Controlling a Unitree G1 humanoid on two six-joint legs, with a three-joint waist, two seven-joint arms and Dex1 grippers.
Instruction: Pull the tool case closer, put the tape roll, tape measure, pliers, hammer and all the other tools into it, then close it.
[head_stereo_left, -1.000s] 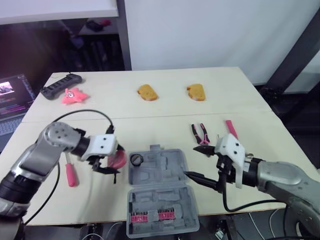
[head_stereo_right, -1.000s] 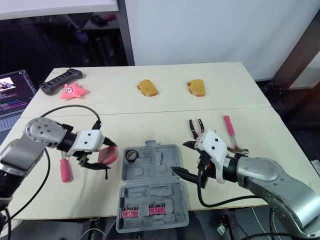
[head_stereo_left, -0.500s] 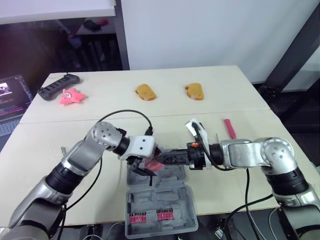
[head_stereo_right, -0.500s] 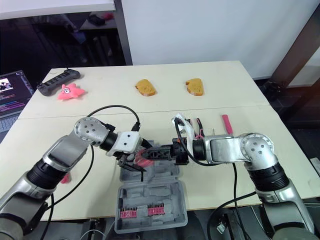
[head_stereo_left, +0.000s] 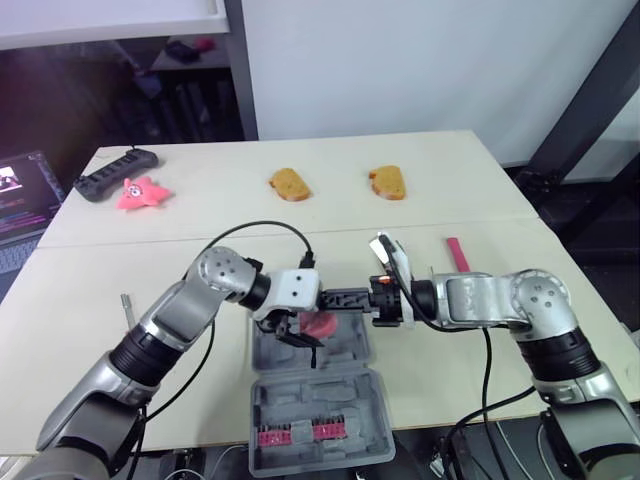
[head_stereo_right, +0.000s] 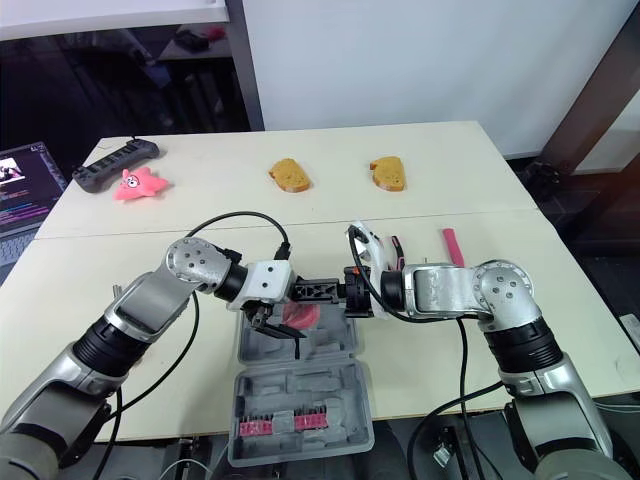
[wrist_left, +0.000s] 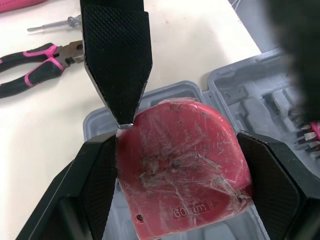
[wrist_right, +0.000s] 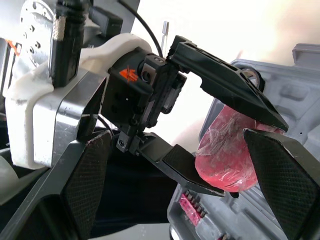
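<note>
This looks like a robotics test lab, not a home or a workshop. The pale wooden surface is made of two plain tables pushed together. Behind the surface stands a bare white wall panel, and to its right a dark metal frame beam. Beside its left edge an open laptop shows a lit screen. On the surface lie unrelated props: a pink star toy, two toy bread pieces, a black handheld device. Loose cables hang under its front edge.

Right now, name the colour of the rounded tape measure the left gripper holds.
The tape measure is red; left wrist view shows it best.
</note>
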